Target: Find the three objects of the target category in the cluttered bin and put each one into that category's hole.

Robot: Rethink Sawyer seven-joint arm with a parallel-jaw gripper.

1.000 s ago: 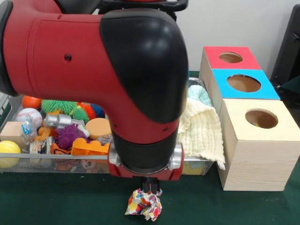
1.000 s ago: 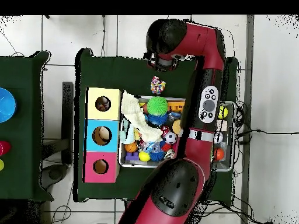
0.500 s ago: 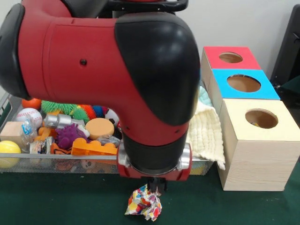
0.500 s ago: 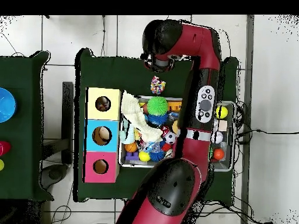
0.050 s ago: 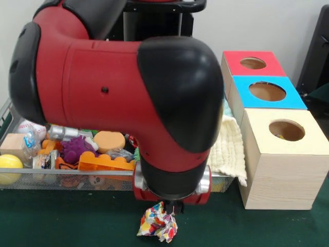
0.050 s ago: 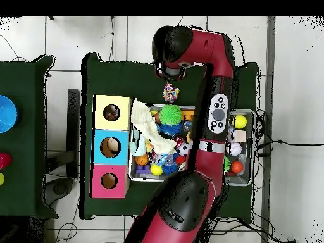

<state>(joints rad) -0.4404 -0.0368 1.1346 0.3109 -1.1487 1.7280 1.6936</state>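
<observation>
A crumpled, many-coloured fabric bundle (image 5: 158, 224) lies on the green table cloth in front of the wire bin (image 5: 61, 180). My gripper (image 5: 172, 208) hangs just above the bundle's upper right side, mostly hidden under the red wrist. From overhead the bundle (image 6: 169, 92) lies between the bin and the arm's wrist (image 6: 169, 63), which covers the gripper. Three wooden boxes with round holes stand beside the bin: red top (image 5: 253, 63), blue top (image 5: 267, 91) and cream top (image 5: 286, 130).
The bin holds a cream cloth (image 5: 226, 149), a purple spiky toy (image 5: 77, 148), an orange block (image 5: 103, 162), a yellow ball (image 5: 9, 164) and a green spiky ball (image 6: 169, 115). My arm spans the bin. The table's edge lies close beyond the bundle.
The arm has swung right in the front view and dropped slightly, bringing the gripper over the bundle's right side. The bundle has stayed where it lay.
</observation>
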